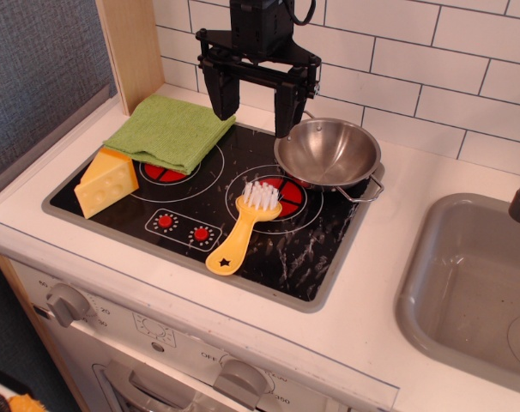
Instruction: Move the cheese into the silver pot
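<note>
The cheese (107, 182), a yellow wedge with hole dimples and an orange rind side, lies at the left edge of the black toy stovetop (269, 249). The silver pot (328, 153), shiny and shallow with wire loop handles, sits at the stovetop's back right and is empty. My gripper (255, 107) hangs open and empty above the back of the stovetop, between the green cloth and the pot. It is well to the right of and behind the cheese, with its right finger close to the pot's left rim.
A folded green cloth (170, 131) lies on the back left burner, next to the cheese. A yellow star-marked brush (243, 228) lies in the middle of the stovetop. A grey sink basin (474, 283) is at the right. A wooden post (131, 51) and tiled wall stand behind.
</note>
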